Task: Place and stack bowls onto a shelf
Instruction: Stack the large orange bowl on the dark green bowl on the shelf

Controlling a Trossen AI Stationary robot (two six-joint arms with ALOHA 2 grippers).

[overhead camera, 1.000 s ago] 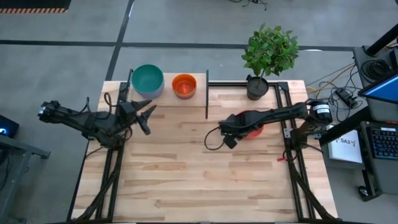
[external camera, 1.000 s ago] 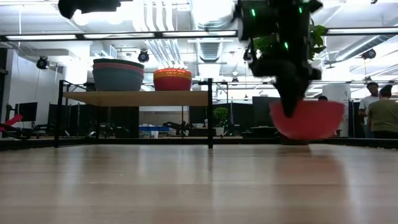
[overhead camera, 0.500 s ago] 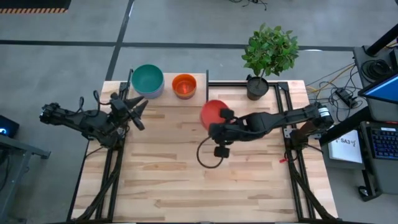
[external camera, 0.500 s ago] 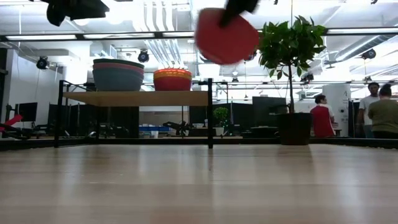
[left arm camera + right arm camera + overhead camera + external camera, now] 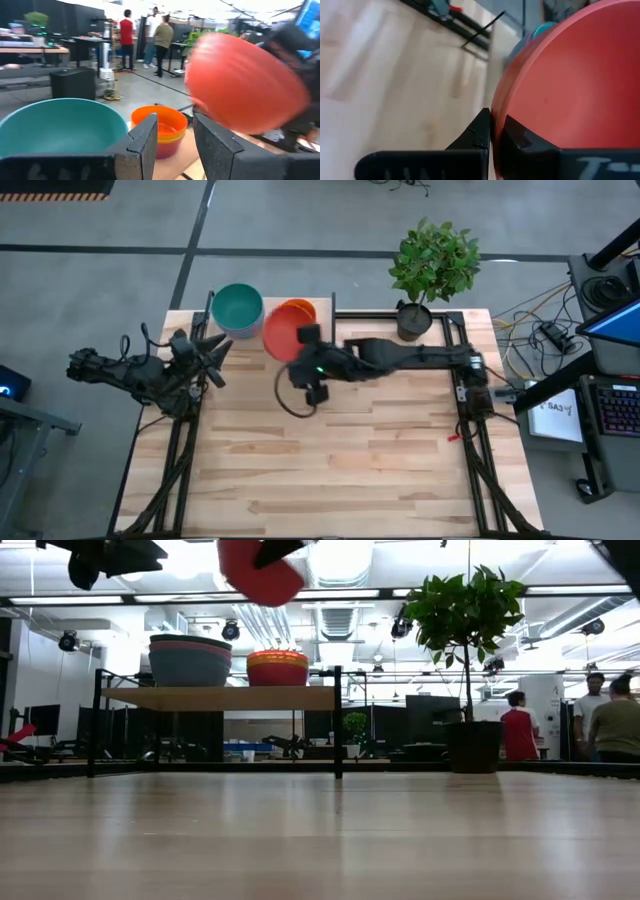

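High above the shelf [image 5: 220,697], the red bowl [image 5: 283,332] hangs in the air, tipped on its side. The right gripper [image 5: 496,131] pinches the bowl's rim tight between its two fingers, so the bowl cannot drop. Holding it by the rim leaves the bottom of the bowl free, which should help it slide into another bowl.

Under it and a bit to the side sit two piles on the shelf. The big pile has the teal bowl [image 5: 237,308] on top, and the small pile has the orange bowl [image 5: 159,123] on top. The red bowl is a big one, so it likely belongs on the teal bowl. It is not over that pile yet. It is closer to the orange one.

The left gripper [image 5: 175,135] waits near the left end of the shelf. Its fingers are a little apart and hold nothing. It stays out of the way so the arms do not bump.

A plant [image 5: 433,262] in a black pot [image 5: 413,320] stands at the back of the table [image 5: 330,460]. People [image 5: 516,730] stand far off in the room.
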